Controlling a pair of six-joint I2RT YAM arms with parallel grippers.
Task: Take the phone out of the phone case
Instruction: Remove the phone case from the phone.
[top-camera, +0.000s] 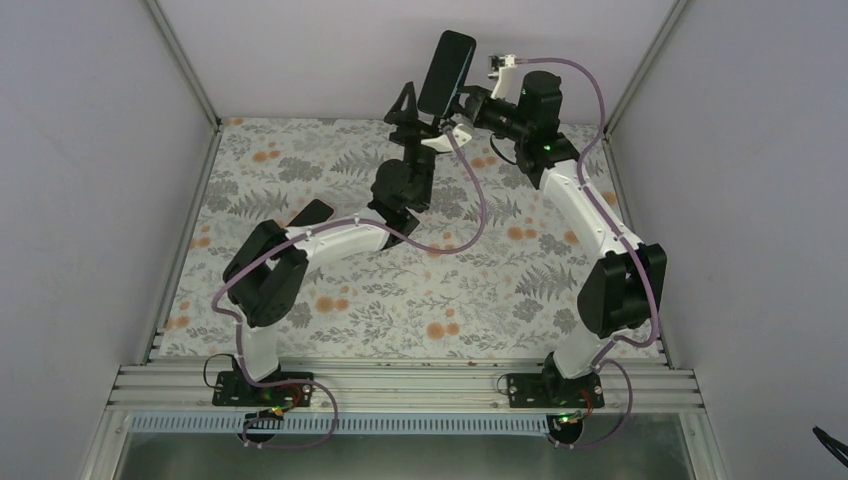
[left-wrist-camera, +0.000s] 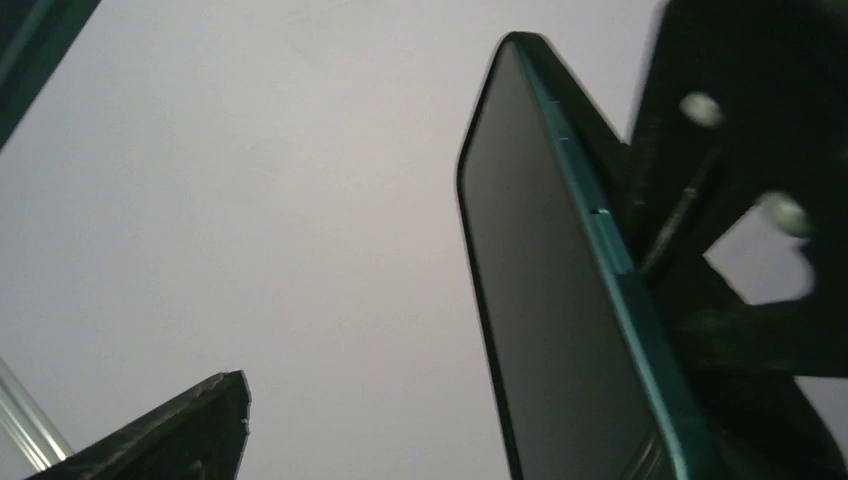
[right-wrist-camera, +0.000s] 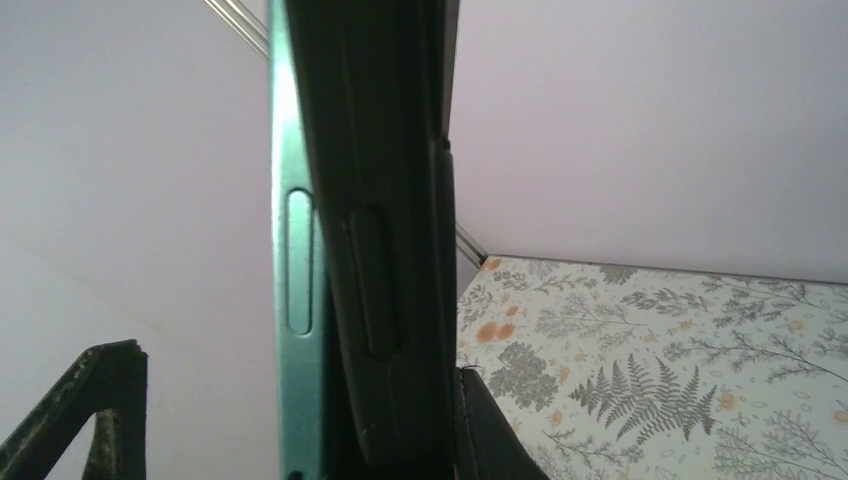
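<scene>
Green along its side, the phone sits in the dark case. Both stand up high in the air over the far edge of the flowery tabletop. My right pincer is pinching the case from the right. My left pincer is spread wide just beside it.

Soft, even light in the top view, shadows faint; left wrist view dim, motion-blurred at its right; right wrist view's close phone looks soft.
</scene>
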